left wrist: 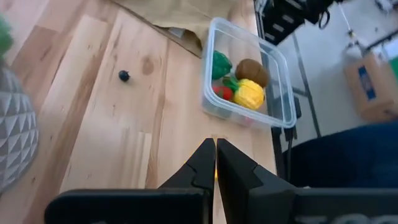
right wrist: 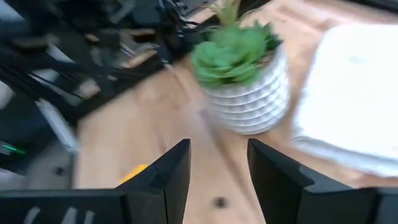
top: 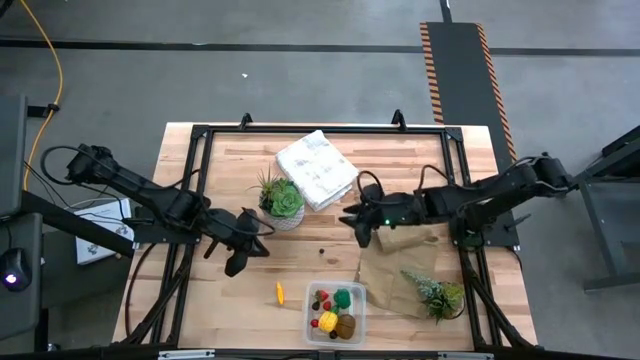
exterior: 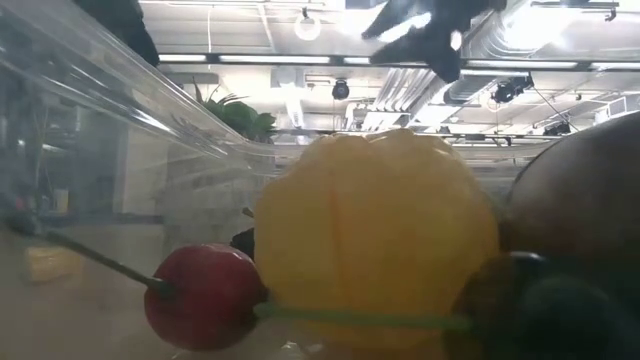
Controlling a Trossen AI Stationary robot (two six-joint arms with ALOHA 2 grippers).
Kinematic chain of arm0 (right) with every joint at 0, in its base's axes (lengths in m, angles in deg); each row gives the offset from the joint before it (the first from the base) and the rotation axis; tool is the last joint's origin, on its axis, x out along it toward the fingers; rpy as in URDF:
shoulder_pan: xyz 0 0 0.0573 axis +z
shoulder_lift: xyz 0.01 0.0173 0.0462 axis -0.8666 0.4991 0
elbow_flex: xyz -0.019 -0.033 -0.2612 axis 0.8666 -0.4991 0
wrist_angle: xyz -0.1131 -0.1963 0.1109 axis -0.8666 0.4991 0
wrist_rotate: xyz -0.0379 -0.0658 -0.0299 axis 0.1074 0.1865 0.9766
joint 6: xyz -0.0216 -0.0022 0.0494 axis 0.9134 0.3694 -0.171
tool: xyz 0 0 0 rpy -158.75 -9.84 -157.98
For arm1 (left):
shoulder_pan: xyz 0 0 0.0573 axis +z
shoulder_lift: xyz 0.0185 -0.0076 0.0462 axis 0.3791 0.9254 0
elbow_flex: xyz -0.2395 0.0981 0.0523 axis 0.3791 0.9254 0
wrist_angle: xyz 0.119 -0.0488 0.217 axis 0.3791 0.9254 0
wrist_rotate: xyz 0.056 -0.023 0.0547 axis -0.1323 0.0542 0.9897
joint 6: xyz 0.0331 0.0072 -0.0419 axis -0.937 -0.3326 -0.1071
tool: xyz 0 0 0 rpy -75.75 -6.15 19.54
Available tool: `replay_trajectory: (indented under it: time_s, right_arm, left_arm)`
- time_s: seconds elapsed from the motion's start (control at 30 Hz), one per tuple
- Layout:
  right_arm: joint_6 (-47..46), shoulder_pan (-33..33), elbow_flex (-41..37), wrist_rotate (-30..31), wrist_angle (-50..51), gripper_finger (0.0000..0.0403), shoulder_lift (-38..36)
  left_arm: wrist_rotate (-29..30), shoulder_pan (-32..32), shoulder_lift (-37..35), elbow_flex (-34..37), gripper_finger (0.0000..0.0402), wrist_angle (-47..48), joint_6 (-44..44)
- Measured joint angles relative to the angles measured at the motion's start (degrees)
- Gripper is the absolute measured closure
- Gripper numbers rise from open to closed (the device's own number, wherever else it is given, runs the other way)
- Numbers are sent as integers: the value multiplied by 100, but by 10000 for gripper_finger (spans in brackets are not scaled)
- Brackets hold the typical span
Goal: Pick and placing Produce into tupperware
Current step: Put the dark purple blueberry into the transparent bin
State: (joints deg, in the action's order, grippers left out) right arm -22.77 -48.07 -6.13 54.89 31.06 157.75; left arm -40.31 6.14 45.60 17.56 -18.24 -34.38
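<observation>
Wood bench point(top: 230, 300): clear box point(top: 336, 312) at lower centre already holds most fruit, orange stick point(top: 280, 292) and dark berry point(top: 321, 251) still out; left gripper point(top: 240, 262) jaws closed, empty; right gripper point(top: 361, 234) jaws part open above the berry, likely next pick.

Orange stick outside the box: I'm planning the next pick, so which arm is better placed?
Probably the left. Its shut claw hangs just up-left of the orange stick, beside the box. The right claw, open, sits farther off near the dark berry.
</observation>
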Motion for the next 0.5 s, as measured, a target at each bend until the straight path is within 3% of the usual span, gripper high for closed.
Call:
replay_trajectory:
  time_s: [0.27,0.5]
  right_arm:
    - [899,-570,-115,-638,1014,259,-198]
    - [639,-765,-1543,-1068,-73,282,-1106]
  left_arm:
    - [482,0,-115,0,397,-170,999]
    - [793,0,-154,4,396,-617,1356]
